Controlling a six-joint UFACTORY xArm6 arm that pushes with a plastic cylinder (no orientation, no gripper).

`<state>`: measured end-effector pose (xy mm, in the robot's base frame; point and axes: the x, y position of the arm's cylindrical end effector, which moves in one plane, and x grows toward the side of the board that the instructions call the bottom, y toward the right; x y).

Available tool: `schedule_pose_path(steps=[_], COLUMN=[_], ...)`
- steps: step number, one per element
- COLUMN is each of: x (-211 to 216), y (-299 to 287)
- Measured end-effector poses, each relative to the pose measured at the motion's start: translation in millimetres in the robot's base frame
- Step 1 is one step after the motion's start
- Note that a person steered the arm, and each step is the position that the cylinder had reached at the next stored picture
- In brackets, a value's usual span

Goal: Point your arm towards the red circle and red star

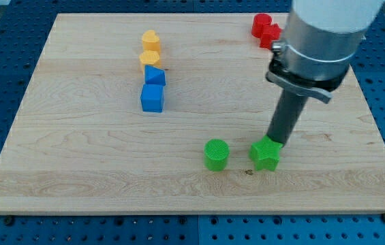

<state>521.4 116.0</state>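
Well apart from red blocks (266,29), my tip (274,141) touches green star (265,154).

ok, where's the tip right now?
My tip sits in the view's lower right, at the top edge of the green star, with the green cylinder to its left.
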Motion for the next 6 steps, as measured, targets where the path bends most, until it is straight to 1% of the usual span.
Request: schedule_pose_path(steps=[1,2,3,4,5,6], x=[0,-26,-88,-148,-214,-293], y=[-15,-2,8,4,-29,-48])
